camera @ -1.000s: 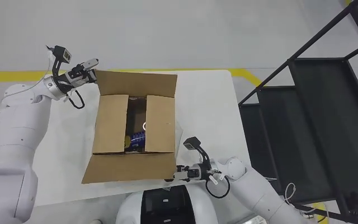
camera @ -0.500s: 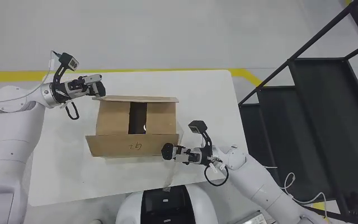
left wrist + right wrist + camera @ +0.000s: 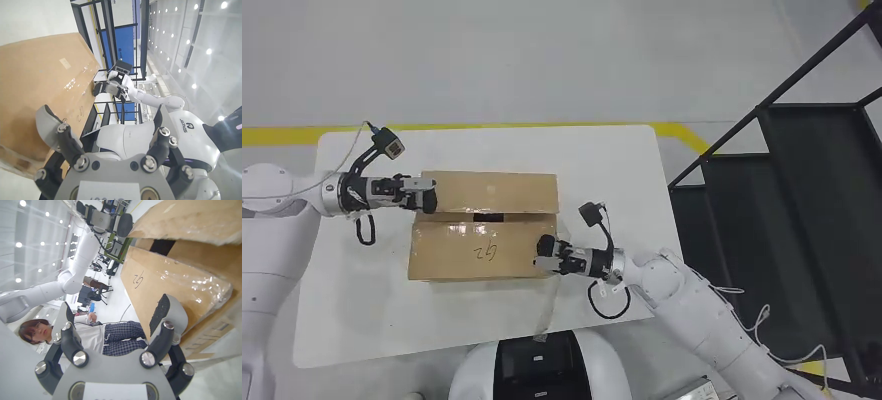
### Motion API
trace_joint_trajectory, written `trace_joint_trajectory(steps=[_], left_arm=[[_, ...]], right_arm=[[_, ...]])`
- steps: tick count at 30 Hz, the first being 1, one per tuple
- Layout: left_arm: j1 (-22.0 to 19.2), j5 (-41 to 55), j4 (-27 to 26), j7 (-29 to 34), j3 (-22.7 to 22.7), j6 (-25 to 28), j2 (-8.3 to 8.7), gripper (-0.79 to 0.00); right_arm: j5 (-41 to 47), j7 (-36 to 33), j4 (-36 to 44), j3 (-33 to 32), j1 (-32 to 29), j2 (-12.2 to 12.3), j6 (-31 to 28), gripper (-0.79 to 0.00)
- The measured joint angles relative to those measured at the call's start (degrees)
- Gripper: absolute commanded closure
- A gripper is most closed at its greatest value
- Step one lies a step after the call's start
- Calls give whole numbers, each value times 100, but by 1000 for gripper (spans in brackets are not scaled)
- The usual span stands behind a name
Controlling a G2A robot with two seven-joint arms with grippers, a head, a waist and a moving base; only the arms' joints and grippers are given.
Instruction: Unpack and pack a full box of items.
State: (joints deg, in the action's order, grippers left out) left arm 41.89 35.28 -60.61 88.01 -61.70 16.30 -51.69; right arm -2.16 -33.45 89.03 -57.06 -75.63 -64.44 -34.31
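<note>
1. Box (image 3: 482, 230): brown cardboard, sitting at the middle of the white bench (image 3: 602, 170), taking 12 o'clock as the side away from the robot. Both long flaps are folded down over the top.
2. Far flap (image 3: 492, 185) and near flap (image 3: 477, 250): almost level. A short dark slit (image 3: 487, 215) is open between them where they meet. The near flap carries a handwritten mark and a glossy film of tape. The contents are hidden.
3. Left pincer (image 3: 428, 196): at the box's 9 o'clock end, spread wide and pinching nothing, laid against the edge of the far flap.
4. Right pincer (image 3: 543, 256): at the box's 4 o'clock corner, also spread and pinching nothing, resting on the end of the near flap.
5. Step in hand, as I judge it: the closing end of the packing, with each arm holding one flap down.
6. Next move, as I judge it: even downward pressure from both sides so the slit closes. The pincers should stay flat, so that neither flap springs up or slips under the other.
</note>
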Motion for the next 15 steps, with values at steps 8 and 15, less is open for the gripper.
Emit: trace_joint_trajectory(steps=[8,15], left_arm=[[66,-110,133,-98,330,98,105,-785],[49,-75,167,-96,484,96,203,-785]], right_arm=[[-570,185,439,-100,-251,41,398,-785],[-767,472,935,-495,-763,141,320,-785]])
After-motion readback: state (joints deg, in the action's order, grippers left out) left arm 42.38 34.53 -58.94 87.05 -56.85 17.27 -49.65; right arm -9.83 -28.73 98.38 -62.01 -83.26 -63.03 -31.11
